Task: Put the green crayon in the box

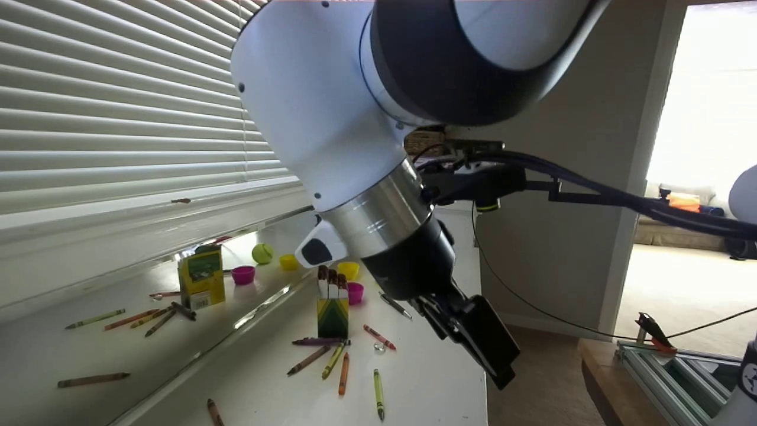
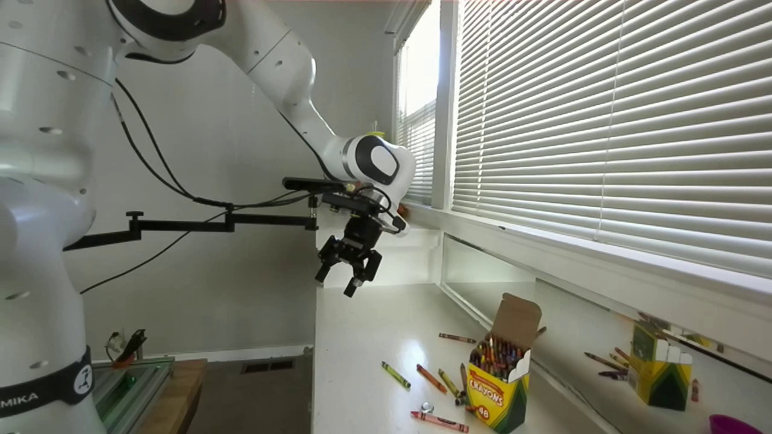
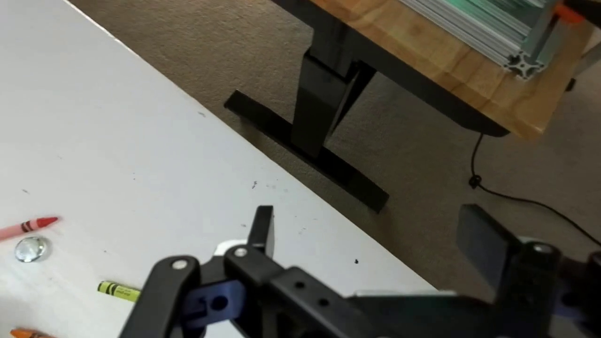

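Just beside a clear bead [image 3: 31,249] a red crayon [image 2: 439,421] was seen, and farther from the bead an orange crayon [image 2: 431,379].

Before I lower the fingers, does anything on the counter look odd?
Several crayons lie loose outside the upright box, while others stand inside it. A clear, shiny bead beside the red crayon looks odd, being no crayon. I see no damage.

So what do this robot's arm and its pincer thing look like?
The arm is white and rounded, with black sections and a silver collar near the gripper, which is mostly black with two jointed fingers and silver pins. A black band carries a round black-and-white emblem and white letters ending "MIKA". Dark cables run alongside.
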